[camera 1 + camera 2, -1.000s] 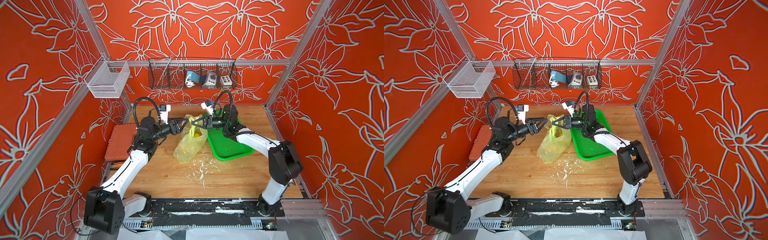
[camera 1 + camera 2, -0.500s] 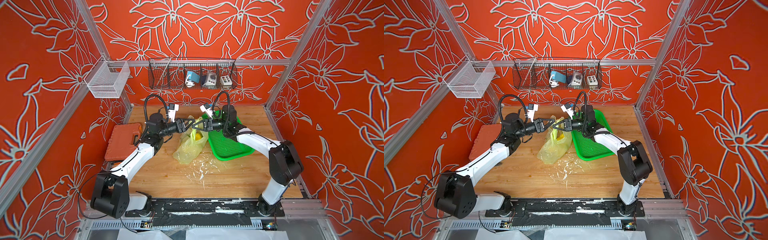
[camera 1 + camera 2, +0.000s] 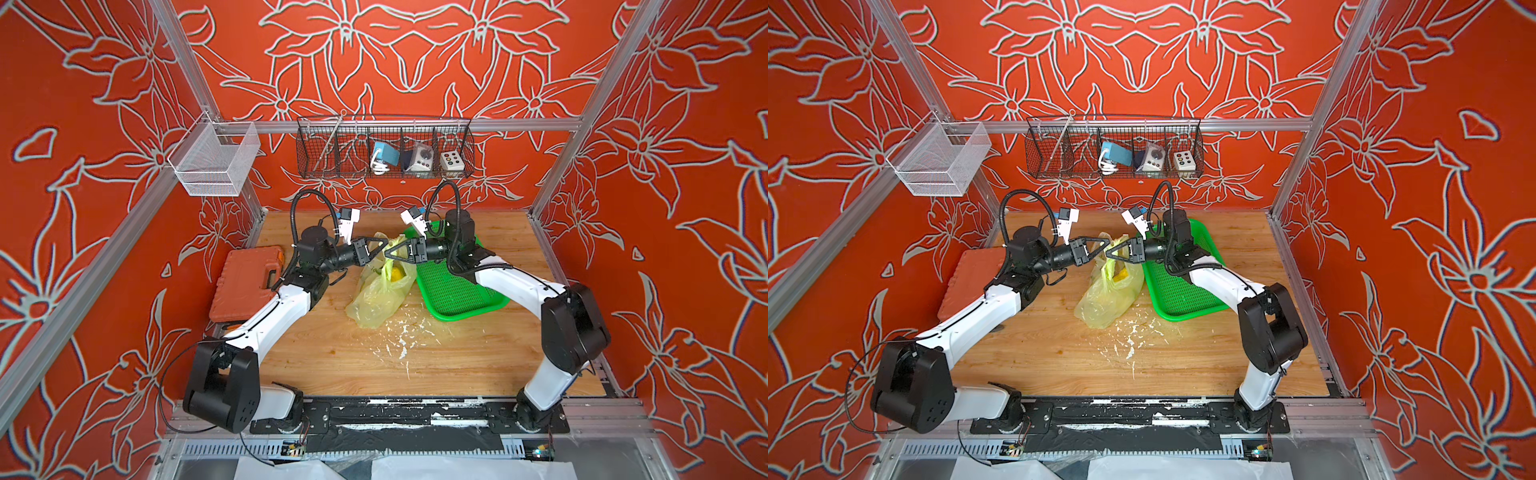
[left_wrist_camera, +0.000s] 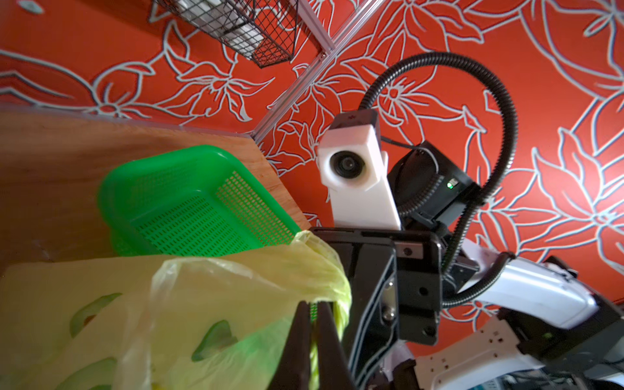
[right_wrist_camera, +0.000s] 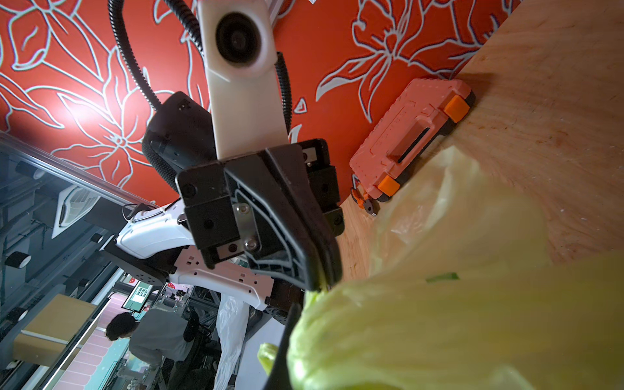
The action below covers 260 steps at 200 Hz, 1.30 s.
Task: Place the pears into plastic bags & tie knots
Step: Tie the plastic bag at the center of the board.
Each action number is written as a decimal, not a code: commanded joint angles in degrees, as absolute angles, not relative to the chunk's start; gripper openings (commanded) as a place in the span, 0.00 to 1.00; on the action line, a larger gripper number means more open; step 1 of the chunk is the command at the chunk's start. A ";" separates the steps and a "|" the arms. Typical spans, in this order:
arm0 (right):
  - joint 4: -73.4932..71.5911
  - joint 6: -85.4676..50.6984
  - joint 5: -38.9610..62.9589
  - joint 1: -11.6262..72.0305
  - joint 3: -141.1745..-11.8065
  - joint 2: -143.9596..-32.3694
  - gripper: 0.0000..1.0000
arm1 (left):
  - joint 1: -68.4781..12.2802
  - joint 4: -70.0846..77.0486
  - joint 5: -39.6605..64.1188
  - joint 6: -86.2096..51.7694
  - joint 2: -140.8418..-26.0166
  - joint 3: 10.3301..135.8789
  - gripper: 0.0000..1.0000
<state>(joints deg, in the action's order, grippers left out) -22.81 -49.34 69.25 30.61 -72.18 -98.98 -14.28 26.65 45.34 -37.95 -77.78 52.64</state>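
I am worrying that the thin plastic bag [image 3: 380, 293], resting on the bench [image 3: 332, 353] with a pear [image 3: 397, 273] inside, may tear or slip free if the arms pull apart too hard. The left jaws are pinching its bunched top fully closed. The right jaws are gripping the opposite side, also closed.

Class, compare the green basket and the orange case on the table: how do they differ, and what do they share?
The green basket is an open, perforated tray; the orange case is a closed, solid box with latches. The basket lies by the right arm, the case by the left arm. Both lie flat on the wooden table.
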 commanded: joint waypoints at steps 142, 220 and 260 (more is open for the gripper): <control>2.92 -31.55 63.55 30.32 -65.90 -84.73 0.52 | -14.50 28.12 43.07 -36.91 -77.70 52.04 0.00; 1.41 -32.69 63.28 32.50 -68.34 -87.92 0.53 | -14.50 28.48 43.42 -36.91 -78.05 52.03 0.00; 0.03 -33.49 62.91 33.91 -70.36 -90.22 0.52 | -14.50 28.32 43.44 -36.75 -77.91 52.08 0.00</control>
<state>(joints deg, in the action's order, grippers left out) 1.72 -33.61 63.42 33.06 -67.64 -88.86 -14.31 26.68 43.16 -37.41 -77.84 52.49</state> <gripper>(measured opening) 0.522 0.047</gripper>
